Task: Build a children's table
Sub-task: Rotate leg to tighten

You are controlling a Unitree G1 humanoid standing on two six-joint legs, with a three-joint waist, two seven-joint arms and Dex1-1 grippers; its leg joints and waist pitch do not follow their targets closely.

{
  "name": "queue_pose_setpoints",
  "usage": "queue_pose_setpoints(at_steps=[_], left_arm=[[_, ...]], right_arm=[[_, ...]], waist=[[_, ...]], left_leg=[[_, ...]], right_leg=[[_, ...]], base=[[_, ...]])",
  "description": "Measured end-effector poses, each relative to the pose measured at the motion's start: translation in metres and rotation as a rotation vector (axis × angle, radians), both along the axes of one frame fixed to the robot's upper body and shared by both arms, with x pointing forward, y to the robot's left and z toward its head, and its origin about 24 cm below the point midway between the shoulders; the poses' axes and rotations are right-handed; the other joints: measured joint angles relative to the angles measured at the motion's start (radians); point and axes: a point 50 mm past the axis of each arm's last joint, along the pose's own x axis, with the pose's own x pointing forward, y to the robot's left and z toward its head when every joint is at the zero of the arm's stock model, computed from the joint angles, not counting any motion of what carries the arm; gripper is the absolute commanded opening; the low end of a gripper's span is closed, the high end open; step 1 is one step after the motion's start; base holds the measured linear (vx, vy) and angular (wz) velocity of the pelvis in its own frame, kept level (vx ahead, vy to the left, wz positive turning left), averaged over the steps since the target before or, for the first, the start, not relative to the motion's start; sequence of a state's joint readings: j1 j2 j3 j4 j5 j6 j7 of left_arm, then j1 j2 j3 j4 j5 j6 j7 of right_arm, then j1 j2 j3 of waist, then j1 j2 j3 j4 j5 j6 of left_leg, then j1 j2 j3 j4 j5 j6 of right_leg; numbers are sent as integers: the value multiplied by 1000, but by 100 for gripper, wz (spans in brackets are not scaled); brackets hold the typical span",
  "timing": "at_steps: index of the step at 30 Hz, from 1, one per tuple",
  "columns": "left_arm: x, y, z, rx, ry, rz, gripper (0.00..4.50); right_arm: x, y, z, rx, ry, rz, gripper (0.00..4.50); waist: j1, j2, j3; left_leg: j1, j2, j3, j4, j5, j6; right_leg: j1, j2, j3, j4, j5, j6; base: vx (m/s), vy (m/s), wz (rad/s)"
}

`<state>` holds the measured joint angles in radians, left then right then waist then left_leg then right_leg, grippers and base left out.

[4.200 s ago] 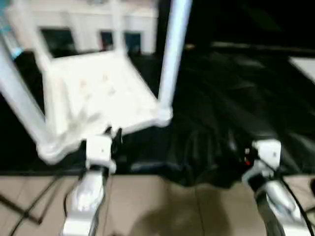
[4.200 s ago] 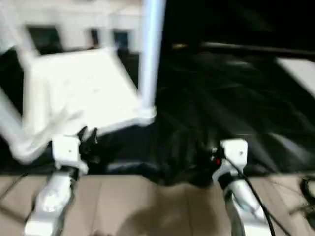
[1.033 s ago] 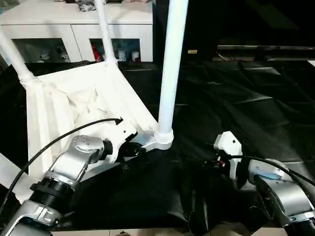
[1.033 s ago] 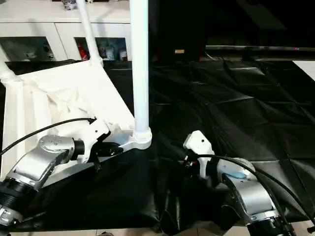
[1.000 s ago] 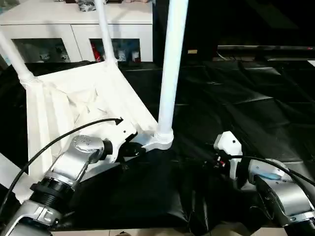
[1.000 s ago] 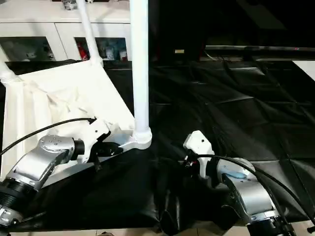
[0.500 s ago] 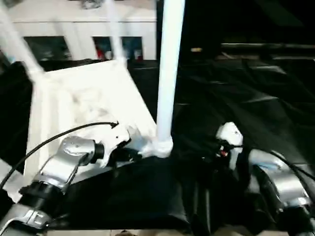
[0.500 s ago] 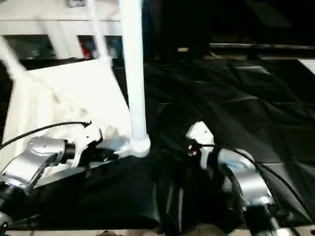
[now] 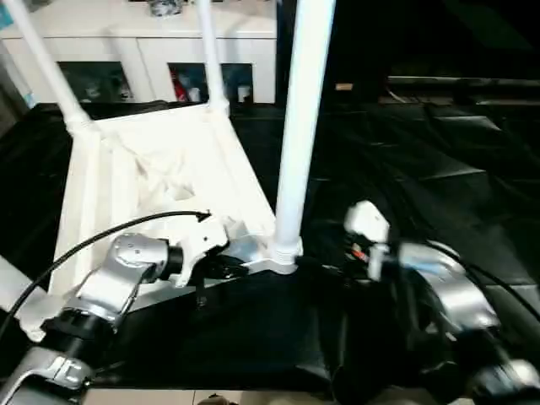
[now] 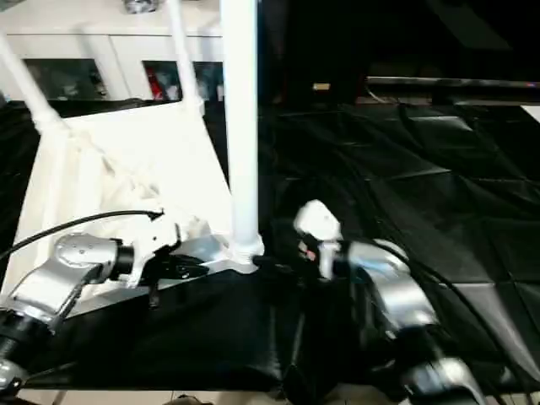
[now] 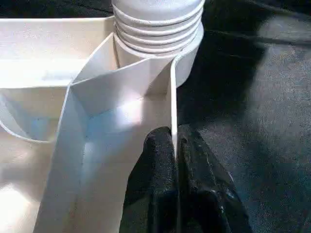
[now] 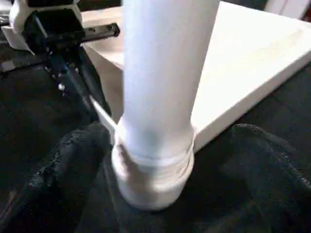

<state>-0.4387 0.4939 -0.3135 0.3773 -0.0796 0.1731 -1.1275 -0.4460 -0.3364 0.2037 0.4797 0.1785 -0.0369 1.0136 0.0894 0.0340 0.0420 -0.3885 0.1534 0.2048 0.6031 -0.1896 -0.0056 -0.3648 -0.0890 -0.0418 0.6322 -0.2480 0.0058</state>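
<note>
The children's table lies upside down on a black sheet, its ribbed white underside (image 9: 152,169) facing up. Its legs rise from the corner sockets. The nearest leg (image 9: 299,126) stands in its socket (image 9: 283,253). Two more legs (image 9: 46,72) (image 9: 211,59) stand at the far corners. My left gripper (image 11: 174,145) is shut on the thin rim wall of the top, right beside that near socket. My right gripper (image 12: 167,145) is open, with one finger (image 12: 73,165) on each side of the near leg's base and not touching it.
A white cabinet (image 9: 152,34) with glass-front shelves stands behind the table. The crumpled black sheet (image 9: 439,152) spreads far to the right. A black cable (image 9: 93,245) arcs over my left forearm. Pale floor (image 9: 169,396) shows at the near edge.
My right gripper has moved left up to the near leg's base and its fingers have spread wider. The left gripper keeps its hold on the rim. The camera has shifted slightly.
</note>
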Motion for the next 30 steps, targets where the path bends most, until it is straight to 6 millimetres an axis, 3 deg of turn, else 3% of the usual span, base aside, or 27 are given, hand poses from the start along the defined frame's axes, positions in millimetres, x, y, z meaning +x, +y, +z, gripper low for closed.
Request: queue_pose_setpoints(at_steps=[11, 16, 18, 30], left_arm=[[4, -2, 0, 5, -3, -19, 0], [5, -4, 0, 4, 4, -30, 0], [5, -5, 0, 3, 7, -35, 0], [7, -4, -1, -6, 9, -23, 0]], right_arm=[[5, 11, -8, -22, 10, 37, 447], [8, 16, -7, -16, -11, 48, 408], [8, 16, -9, -20, -10, 48, 369], [7, 16, -15, -13, 5, 47, 283]], waist=[[3, -2, 0], [4, -2, 0], [6, -2, 0], [4, -4, 0]], left_leg=[[-1, 0, 2, 0, 1, 2], [-1, 0, 3, 0, 2, 2], [-1, 0, 4, 0, 2, 2], [-1, 0, 4, 0, 2, 3]], right_leg=[[0, -2, -1, 0, 0, 0], [0, -3, -2, 0, 0, 0], [0, -3, -2, 0, 0, 0], [0, -3, -2, 0, 1, -1]], base=[[0, 0, 0], [0, 0, 0], [0, 0, 0], [0, 0, 0]])
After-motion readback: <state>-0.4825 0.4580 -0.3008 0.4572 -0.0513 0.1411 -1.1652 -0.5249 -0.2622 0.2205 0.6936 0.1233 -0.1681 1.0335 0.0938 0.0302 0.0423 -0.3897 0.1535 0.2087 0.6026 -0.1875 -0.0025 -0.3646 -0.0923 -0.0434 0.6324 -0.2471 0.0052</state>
